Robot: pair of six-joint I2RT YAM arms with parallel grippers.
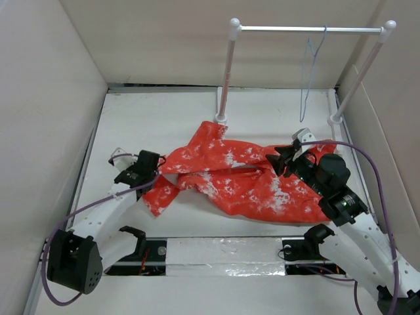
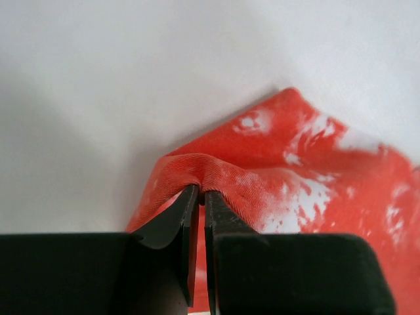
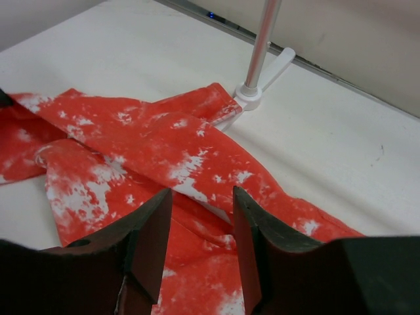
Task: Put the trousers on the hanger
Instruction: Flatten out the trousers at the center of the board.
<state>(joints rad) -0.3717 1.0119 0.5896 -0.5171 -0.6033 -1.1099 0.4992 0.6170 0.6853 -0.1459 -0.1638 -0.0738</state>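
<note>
Left wrist view showed the left gripper [image 2: 200, 191] pinched on a raised fold of the trousers [image 2: 295, 170] — cloth spreading ahead and to its right. The right gripper [image 3: 202, 197] hung spread over the trousers — the hanger [image 1: 312, 72] well beyond it, on the rack [image 1: 308, 29].

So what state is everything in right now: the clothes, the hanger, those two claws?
trousers: crumpled on the table.
rack: standing upright.
hanger: hanging bare on the rack.
left gripper: shut on a trousers edge.
right gripper: open, over the trousers.
</note>
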